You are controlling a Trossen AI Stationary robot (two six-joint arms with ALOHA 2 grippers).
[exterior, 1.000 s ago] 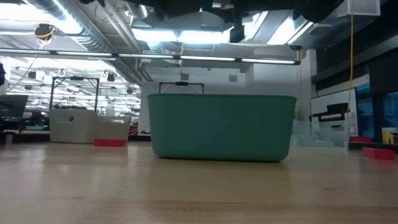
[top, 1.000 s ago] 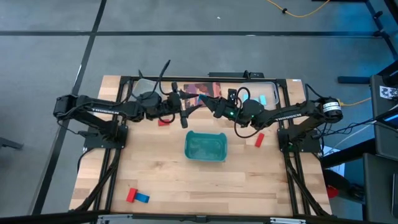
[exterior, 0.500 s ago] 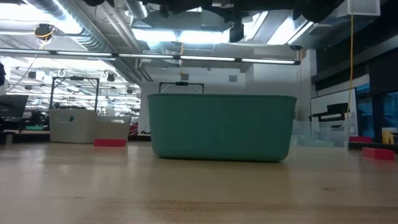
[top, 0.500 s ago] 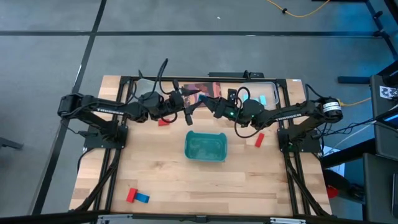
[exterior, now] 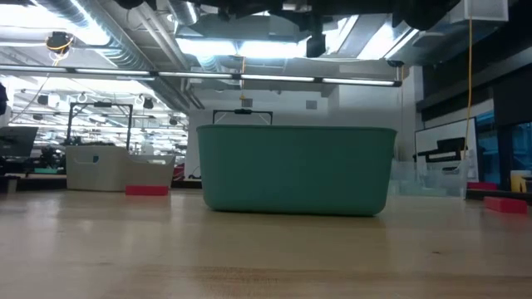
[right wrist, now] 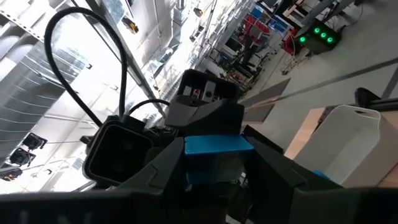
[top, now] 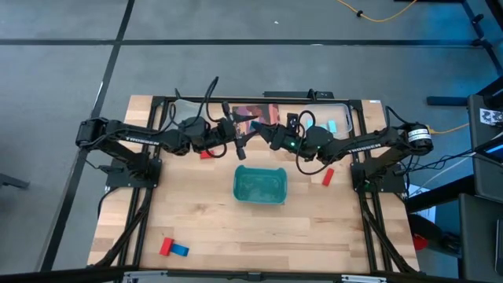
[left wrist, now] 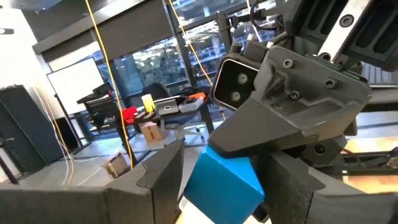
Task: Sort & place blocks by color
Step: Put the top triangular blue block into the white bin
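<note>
A blue block hangs high above the table's far middle, between my two grippers, which face each other. My right gripper is shut on it. My left gripper is open, with one finger on either side of the same block; narrow gaps show there, and I cannot tell whether it touches. The teal tray stands at mid-table. Red blocks lie flat on the table at the left and at the right. A red block and a blue one lie together at the near left. My right gripper pinches the blue block's two opposite sides between its two fingers. The fingers come about level from the table's right side. The block is lifted clear, well above the table.
A brownish printed card lies at the far edge under the grippers. A clear container with a cyan block stands at the far right. In the low view the tray fills the middle, with a red block to either side.
My left gripper has edged toward the table's right, up to my right gripper and the blue block, and has rolled a little. My right gripper and the block have kept still.
</note>
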